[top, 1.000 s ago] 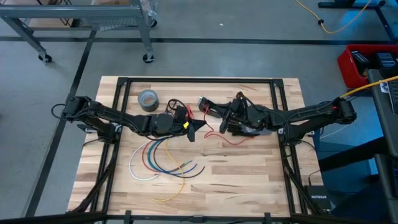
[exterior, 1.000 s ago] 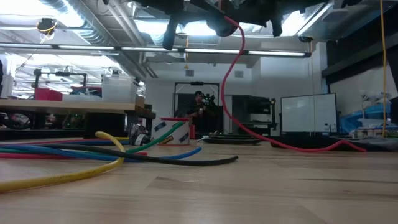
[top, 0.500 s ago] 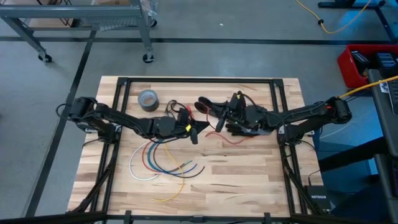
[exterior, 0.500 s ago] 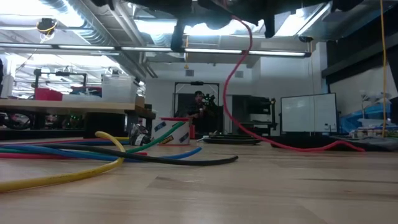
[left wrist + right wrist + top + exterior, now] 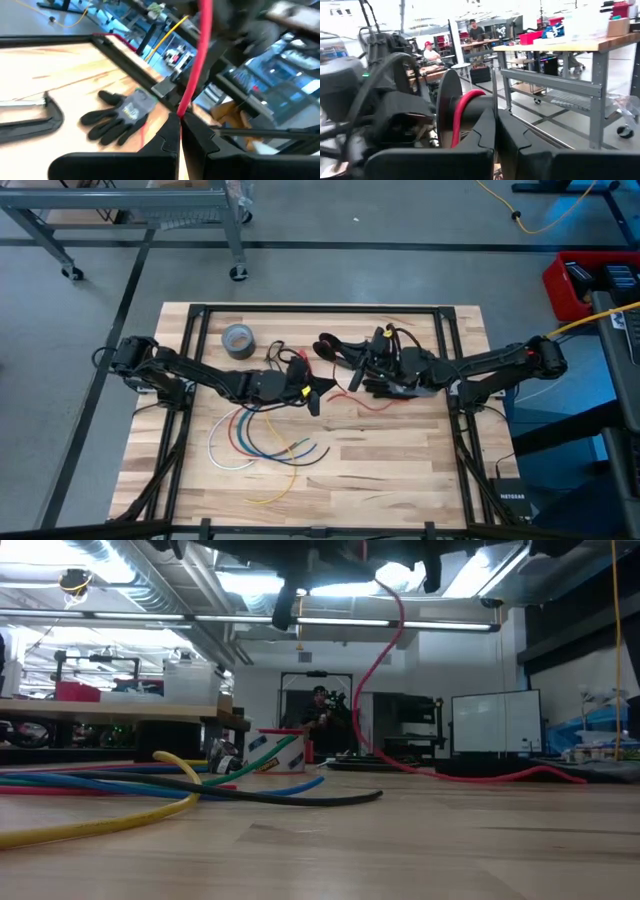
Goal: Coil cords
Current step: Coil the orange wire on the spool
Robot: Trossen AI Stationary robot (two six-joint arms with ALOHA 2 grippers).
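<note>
The left gripper (image 5: 180, 122) pinches the thin red wire (image 5: 197, 65) above mid-table. The right gripper (image 5: 496, 125), fingers pressed together, seems to clamp the small black round spool (image 5: 451, 112), red turns wound on its hub, just beside the left.

Wooden table (image 5: 390, 470) with tape roll (image 5: 237, 338), fanned wires (image 5: 262, 442), glove (image 5: 120, 114).

Industrial workshop or robotics lab showing: concrete floor (image 5: 400, 220), wheeled metal rack (image 5: 130, 210), exposed ceiling ducts (image 5: 110, 560), workbenches (image 5: 570, 45) carrying bins, whiteboard (image 5: 495, 725), people (image 5: 476, 31) standing behind wooden table (image 5: 400, 470).
</note>
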